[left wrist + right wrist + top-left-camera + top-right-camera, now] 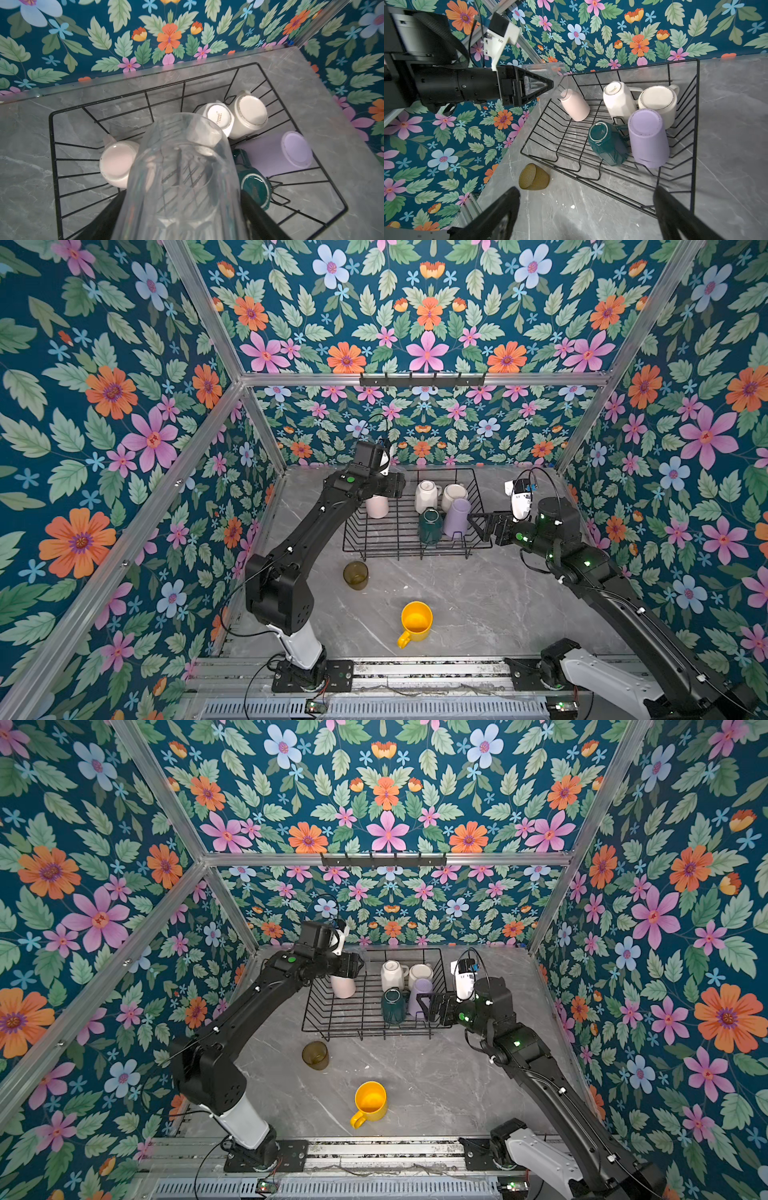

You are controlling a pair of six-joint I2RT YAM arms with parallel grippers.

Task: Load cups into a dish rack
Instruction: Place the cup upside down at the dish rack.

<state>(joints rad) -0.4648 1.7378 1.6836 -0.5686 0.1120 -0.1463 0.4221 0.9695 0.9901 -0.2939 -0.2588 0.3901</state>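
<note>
I'm seeing the left pincer (183, 192) clamping the clear glass (182, 166) by its sides and holding it in the air over the far left end of the dish rack (374, 531), just above the pale pink mug (377, 506). I can't tell whether the glass's free end is touching the rim. The right pincer (586, 199) is standing wide apart and carrying nothing, hovering at the rack's right side just beside the lilac tumbler (457, 518). Five cups are sitting bottoms-up in the rack. The pink one is sitting alone at the far left, and the white mug (426, 495) and cream mug (453, 494) are sitting side by side at the far right. The dark green mug (430, 524) and the lilac tumbler are sitting just in front of those two, with the lilac one leaning on the cream mug. Two more cups are sitting mouth-up on the tabletop (498, 605). The olive-brown tumbler (355, 575) is sitting just off the rack's near left corner. The yellow mug (415, 620) is sitting closer to the arm bases, well apart from the rack, handle pointing toward the bases.
</note>
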